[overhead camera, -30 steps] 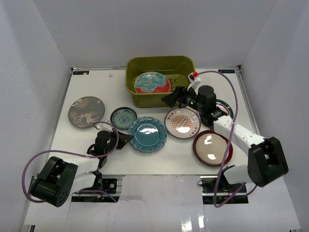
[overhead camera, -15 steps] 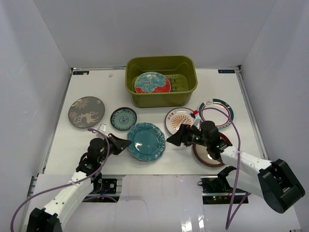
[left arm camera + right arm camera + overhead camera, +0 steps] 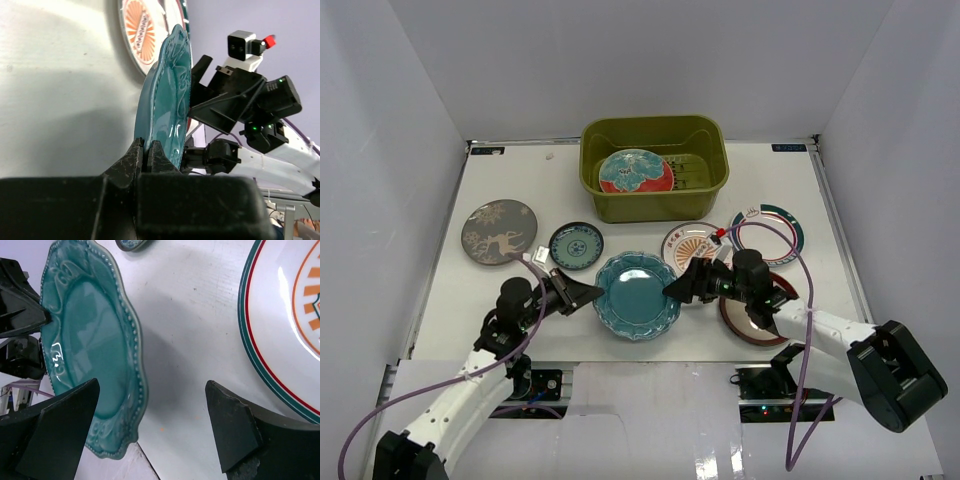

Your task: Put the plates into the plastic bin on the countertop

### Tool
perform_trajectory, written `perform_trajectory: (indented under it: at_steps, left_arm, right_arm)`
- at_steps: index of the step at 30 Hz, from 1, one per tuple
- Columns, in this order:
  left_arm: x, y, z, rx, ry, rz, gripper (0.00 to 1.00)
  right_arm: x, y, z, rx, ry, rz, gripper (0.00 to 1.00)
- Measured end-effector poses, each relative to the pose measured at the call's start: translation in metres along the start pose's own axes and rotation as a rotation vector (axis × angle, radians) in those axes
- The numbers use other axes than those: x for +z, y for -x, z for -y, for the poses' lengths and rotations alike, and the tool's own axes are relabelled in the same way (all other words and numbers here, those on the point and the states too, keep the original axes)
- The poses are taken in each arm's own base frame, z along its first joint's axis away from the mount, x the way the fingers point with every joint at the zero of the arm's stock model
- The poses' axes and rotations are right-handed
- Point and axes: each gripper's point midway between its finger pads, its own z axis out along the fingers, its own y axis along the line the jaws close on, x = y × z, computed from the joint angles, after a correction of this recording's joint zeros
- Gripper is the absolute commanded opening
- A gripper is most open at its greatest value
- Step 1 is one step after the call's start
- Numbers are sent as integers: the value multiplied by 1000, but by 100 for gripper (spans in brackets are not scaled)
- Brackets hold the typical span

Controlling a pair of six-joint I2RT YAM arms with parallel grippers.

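Observation:
My left gripper (image 3: pixel 590 293) is shut on the left rim of the scalloped teal plate (image 3: pixel 637 295) and holds it tilted up off the white countertop (image 3: pixel 775 180). In the left wrist view the plate (image 3: pixel 170 105) stands on edge, clamped between my fingers (image 3: pixel 131 160). My right gripper (image 3: pixel 676 288) is open, with its jaws astride the plate's right rim (image 3: pixel 135 390), not closed on it. The olive-green plastic bin (image 3: pixel 650 207) stands at the back with the red-and-teal plate (image 3: pixel 635 171) inside.
The grey deer plate (image 3: pixel 499 231) and the small teal-patterned plate (image 3: pixel 576 245) lie at the left. The orange sunburst plate (image 3: pixel 692 240), the white green-rimmed plate (image 3: pixel 775 222) and the dark red-rimmed plate (image 3: pixel 760 312) lie around the right arm. Grey-white walls close three sides.
My left gripper has closed on the teal plate's left rim and tilted it up, shifting it slightly forward. My right gripper came back from the bin and down to the plate's right rim.

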Motion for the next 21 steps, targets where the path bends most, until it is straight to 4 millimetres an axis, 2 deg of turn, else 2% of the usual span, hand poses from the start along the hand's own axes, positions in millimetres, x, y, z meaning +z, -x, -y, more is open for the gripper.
perform_trajectory:
  at_steps: [2,3,5,6,8,10,11,12,13,14,16,17,19,21]
  left_arm:
    - [0,3,9,13,-27,4,0]
    - [0,4,12,17,-36,4,0]
    - [0,4,16,22,-50,-3,0]
    - [0,3,16,23,-52,-8,0]
    - [1,3,17,26,-51,-17,0]
    - [1,2,17,32,-52,-26,2]
    - [1,2,18,39,-51,-29,6]
    - [1,2,20,45,-56,-34,13]
    - [2,6,22,63,-60,-29,34]
    - [2,8,24,79,-57,-23,48]
    - [4,16,33,98,-58,-19,71]
    - [4,22,46,119,-69,-21,83]
    - [1,37,73,203,-85,-3,89]
    - [-5,58,99,301,-81,47,93]
  right_arm:
    - [-1,4,-3,-14,5,12,100]
    - [-2,4,-4,-20,9,14,84]
    - [-2,4,-6,-24,18,10,74]
    - [-2,3,-7,-17,25,7,61]
    - [-3,3,-12,-5,46,0,49]
    - [-2,4,-20,11,82,-7,30]
    - [-2,5,-25,20,102,-10,15]
    - [-1,6,-26,27,110,-10,9]
    - [-2,9,-28,65,117,-9,8]
    - [-3,12,-30,80,131,-5,8]
    - [-3,19,-39,68,158,8,8]
    - [-3,23,-41,69,162,11,8]
    - [-4,36,-50,68,182,26,8]
    - [-7,63,-66,49,217,62,8]
